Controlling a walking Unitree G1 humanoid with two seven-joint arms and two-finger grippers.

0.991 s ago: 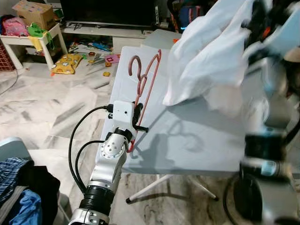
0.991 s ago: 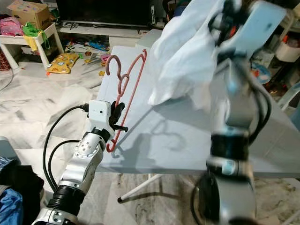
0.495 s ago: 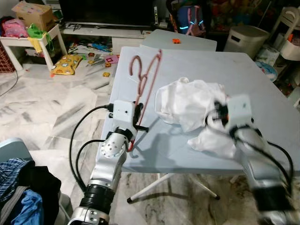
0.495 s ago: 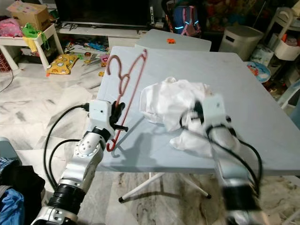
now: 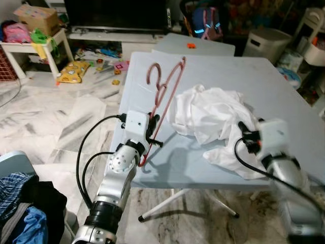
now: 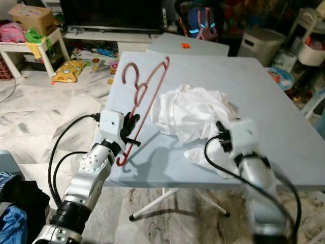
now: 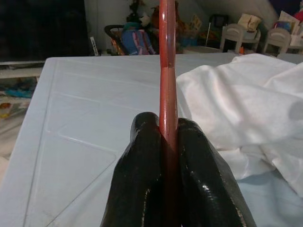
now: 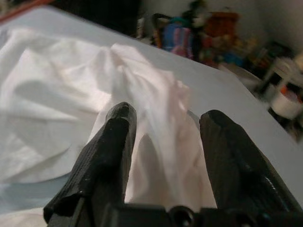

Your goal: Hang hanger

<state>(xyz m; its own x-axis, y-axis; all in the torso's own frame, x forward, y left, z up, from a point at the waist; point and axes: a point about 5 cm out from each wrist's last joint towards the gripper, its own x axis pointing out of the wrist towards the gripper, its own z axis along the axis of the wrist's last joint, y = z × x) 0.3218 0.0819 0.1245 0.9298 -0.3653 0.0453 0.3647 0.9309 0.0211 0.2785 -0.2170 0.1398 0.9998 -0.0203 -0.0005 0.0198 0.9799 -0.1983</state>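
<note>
A red wire hanger (image 5: 165,86) stands upright over the left part of the grey table (image 5: 213,71), hook end away from me. My left gripper (image 5: 152,133) is shut on its lower bar, and the bar is pinched between the two fingers (image 7: 142,156). A crumpled white garment (image 5: 208,114) lies on the table just right of the hanger. My right gripper (image 5: 246,137) sits low at the garment's near right edge. It is open, fingers spread (image 8: 113,142), with the white cloth (image 8: 57,94) lying beyond them.
Toys and papers litter the marble floor (image 5: 76,66) to the left, beside a small white table (image 5: 30,43). A pile of dark and blue clothes (image 5: 25,203) sits at the near left. A white bin (image 5: 266,40) and a backpack (image 5: 205,23) stand behind the table.
My right arm came down from head height, where it held the garment. The garment now lies on the table and the right gripper is open. The hanger has tilted slightly right.
</note>
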